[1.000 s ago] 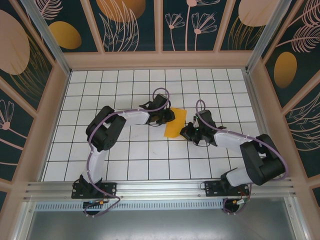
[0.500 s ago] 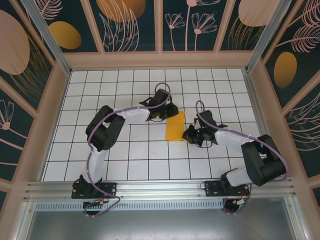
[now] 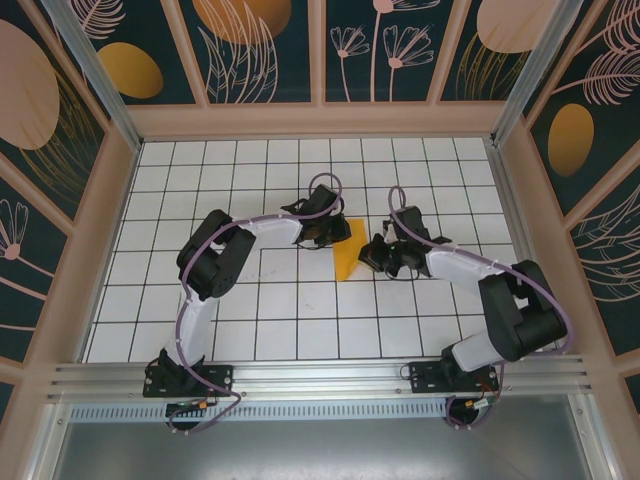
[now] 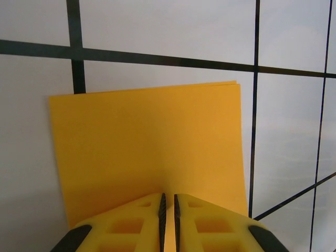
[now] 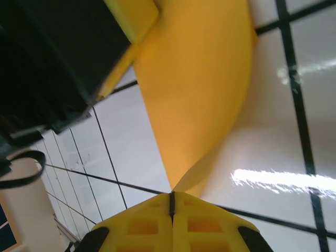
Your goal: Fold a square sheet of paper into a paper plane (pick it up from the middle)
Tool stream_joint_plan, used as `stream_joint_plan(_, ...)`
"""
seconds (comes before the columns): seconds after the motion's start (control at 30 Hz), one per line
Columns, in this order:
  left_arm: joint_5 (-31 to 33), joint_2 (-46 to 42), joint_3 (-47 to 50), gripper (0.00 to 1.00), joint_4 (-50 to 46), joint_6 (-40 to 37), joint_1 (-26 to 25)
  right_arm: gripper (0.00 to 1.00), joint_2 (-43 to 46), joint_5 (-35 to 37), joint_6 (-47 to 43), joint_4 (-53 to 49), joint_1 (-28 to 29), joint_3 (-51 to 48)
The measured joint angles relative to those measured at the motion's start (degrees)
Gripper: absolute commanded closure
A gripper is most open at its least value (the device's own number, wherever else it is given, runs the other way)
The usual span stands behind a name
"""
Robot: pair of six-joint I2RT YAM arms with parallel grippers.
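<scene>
1. The square sheet of paper [image 4: 147,142] (already doubled over) is being held mid-table.
2. It is being held down by the left gripper [image 4: 168,195] and pinched by the right gripper [image 5: 171,194].
3. Tearing or slipping is being risked if opposite pulls are applied.

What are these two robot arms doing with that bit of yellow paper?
They are partway through folding it. The square sheet of paper sits mid-table, doubled over, with two layered edges showing in the left wrist view. The left gripper holds down one part and the right gripper is shut on another part, bowing the sheet up off the table. It has no plane shape yet.
</scene>
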State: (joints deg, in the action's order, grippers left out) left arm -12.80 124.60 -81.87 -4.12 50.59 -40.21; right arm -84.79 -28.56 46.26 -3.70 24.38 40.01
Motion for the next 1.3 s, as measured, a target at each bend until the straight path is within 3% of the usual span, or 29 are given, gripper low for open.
stream_joint_plan(0.4,-0.04,0.0,-0.13,0.82,0.0,-0.46,0.04,1.0,-10.38,0.04,-2.51,3.58,0.0,6.58)
stream_joint_plan(0.83,4.13,-2.86,1.73,0.85,-0.02,-0.42,0.9,1.0,-12.81,-0.07,-4.63,3.98,0.02,6.78)
stream_joint_plan(1.3,4.28,-1.53,1.86,0.89,-0.66,-0.48,1.01,1.0,-14.84,-1.95,-5.92,6.99,0.02,6.91)
